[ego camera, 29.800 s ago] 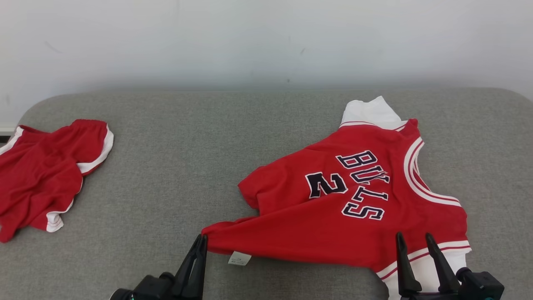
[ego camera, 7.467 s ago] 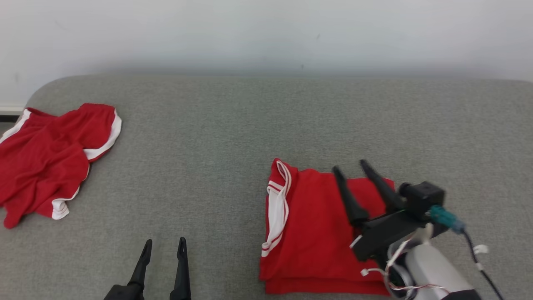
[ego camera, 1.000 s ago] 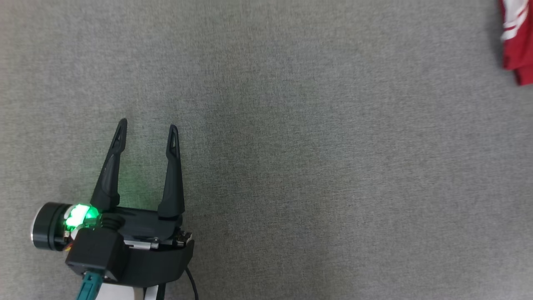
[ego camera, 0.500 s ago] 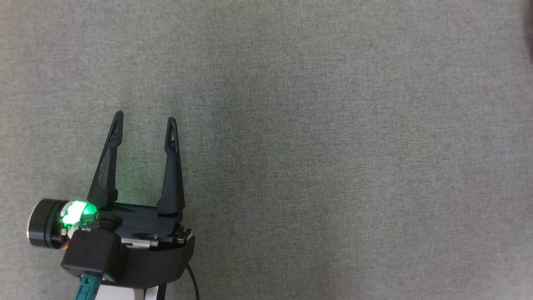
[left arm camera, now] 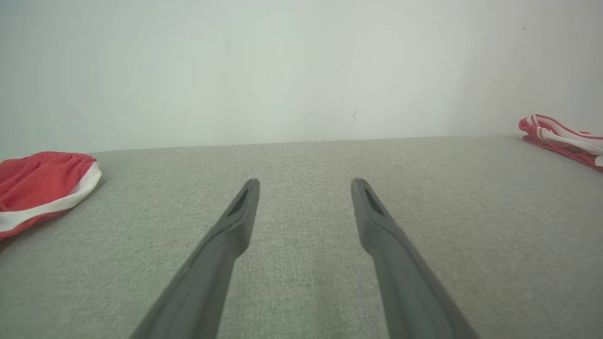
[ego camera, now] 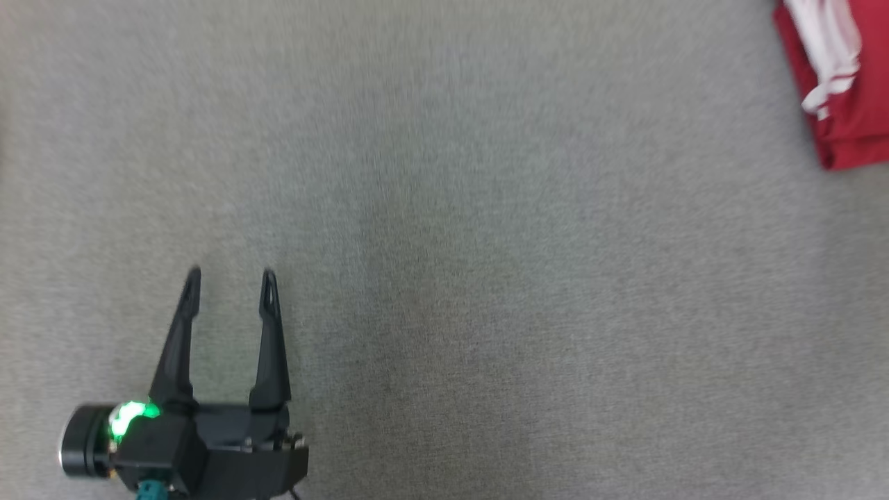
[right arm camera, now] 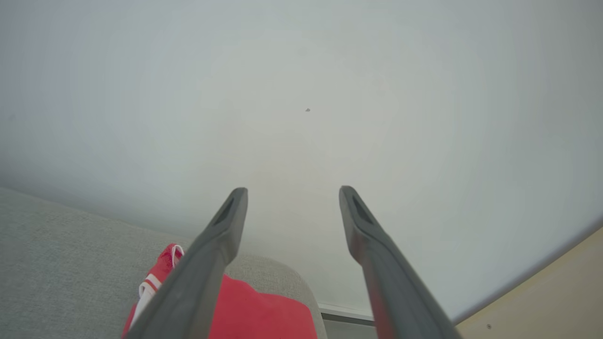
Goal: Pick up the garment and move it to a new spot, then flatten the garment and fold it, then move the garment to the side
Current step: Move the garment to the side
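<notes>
The folded red garment (ego camera: 844, 104) with white trim lies flat at the far right of the grey surface, cut by the head view's edge; the left wrist view shows the garment (left arm camera: 560, 140) at its right edge. My right gripper (right arm camera: 292, 190) stands open above the garment (right arm camera: 254, 310), tilted up toward the wall, nothing between its fingers. My left gripper (ego camera: 229, 274) hovers open and empty low on the left of the head view, and the left gripper (left arm camera: 304, 181) points along the bare surface.
A second red piece with white trim (left arm camera: 37, 188) lies at the left end of the grey padded surface (ego camera: 486, 278). A pale wall (left arm camera: 282, 70) runs behind it. The surface's right end (right arm camera: 301, 287) curves down just beyond the folded garment.
The head camera has shifted, bringing the folded garment back in at the upper right and the left gripper lower in the picture.
</notes>
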